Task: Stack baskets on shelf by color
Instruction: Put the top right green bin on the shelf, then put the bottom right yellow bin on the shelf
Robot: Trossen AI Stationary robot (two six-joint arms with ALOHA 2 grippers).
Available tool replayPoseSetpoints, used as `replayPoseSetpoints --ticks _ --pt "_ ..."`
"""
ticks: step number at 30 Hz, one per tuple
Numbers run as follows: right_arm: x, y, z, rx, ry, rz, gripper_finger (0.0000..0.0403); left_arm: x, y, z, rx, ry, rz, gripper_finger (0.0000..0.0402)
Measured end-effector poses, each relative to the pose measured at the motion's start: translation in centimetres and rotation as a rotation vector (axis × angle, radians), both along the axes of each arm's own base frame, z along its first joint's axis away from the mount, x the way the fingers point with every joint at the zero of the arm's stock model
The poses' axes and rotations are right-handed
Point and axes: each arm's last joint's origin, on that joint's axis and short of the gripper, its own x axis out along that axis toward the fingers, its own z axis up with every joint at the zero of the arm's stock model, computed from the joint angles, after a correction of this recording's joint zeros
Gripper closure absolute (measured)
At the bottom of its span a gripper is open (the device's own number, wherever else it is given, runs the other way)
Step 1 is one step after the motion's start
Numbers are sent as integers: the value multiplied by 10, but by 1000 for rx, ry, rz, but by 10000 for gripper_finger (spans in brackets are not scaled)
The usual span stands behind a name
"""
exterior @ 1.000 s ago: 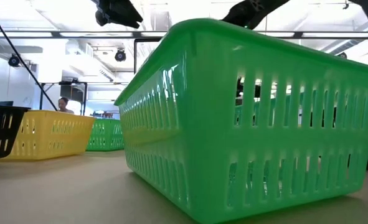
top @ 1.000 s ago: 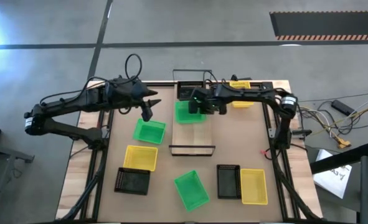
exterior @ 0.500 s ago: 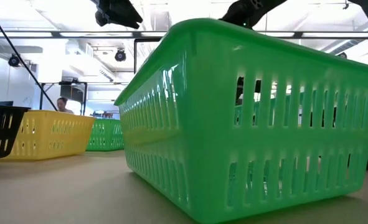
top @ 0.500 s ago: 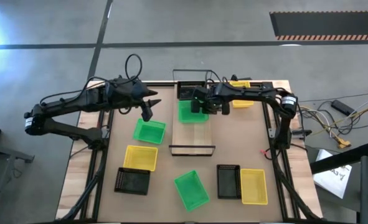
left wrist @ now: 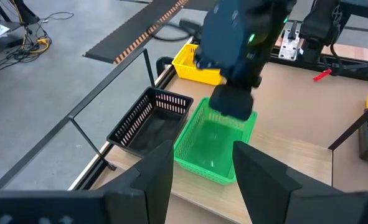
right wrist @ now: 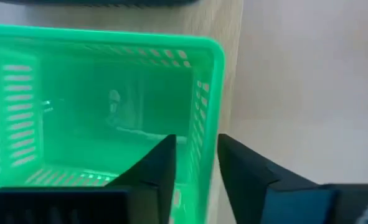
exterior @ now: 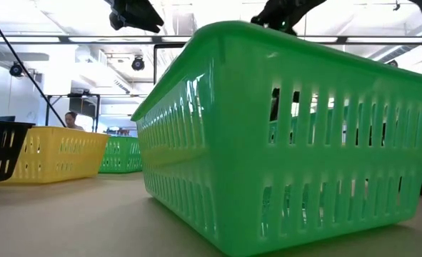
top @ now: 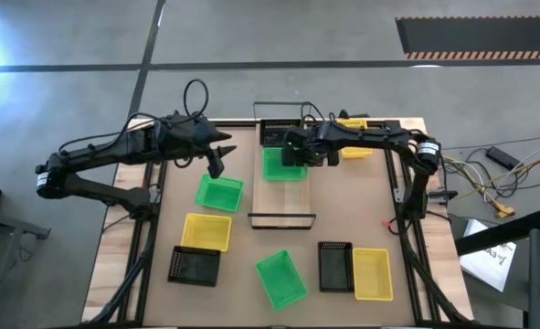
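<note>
My right gripper (top: 294, 155) is opening on a green basket (top: 281, 165) on the light-wood shelf (top: 282, 203), just short of a black basket (top: 277, 134) at the shelf's far end. In the left wrist view the right gripper stands over the green basket's (left wrist: 216, 140) far-right rim. My left gripper (left wrist: 202, 180) is open and hovers above the table near the shelf's left side, touching nothing. A second green basket (top: 219, 194) rests on its bottom on the table below it. A yellow basket (top: 352, 125) sits at the far right. My right gripper is letting go of the green basket's side wall (right wrist: 201, 149), near a corner. One finger (right wrist: 160, 169) is inside the basket and one finger (right wrist: 245, 175) outside. The fingers come from above, pointing down. The basket stays upright, on or just above the shelf plank.
On the near half of the table stand a yellow basket (top: 206, 231), a black one (top: 195, 266), a green one (top: 280, 279), another black (top: 334, 266) and another yellow (top: 371, 273). The shelf's thin wire frame (top: 281, 217) stands at its ends. The near green basket (exterior: 282, 143) fills the low view.
My right gripper has carried the green basket a little toward the table's right, so it lies more squarely over the shelf plank. The left arm has kept still.
</note>
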Motion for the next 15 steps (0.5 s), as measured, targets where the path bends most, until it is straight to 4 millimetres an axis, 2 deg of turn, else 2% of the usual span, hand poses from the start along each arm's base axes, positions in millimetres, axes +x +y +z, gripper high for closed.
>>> replayPoseSetpoints --ticks 4,8,11,15 --pt "-19 11 27 -53 32 55 250 0 0 0 -1 1 0 251" --pt "-42 31 61 -82 4 132 234 0 0 0 -2 4 0 251" --pt "-58 55 83 -87 -37 189 232 0 0 0 -2 3 0 251" --pt "-75 99 104 -77 -124 254 236 0 0 0 -2 3 0 251"
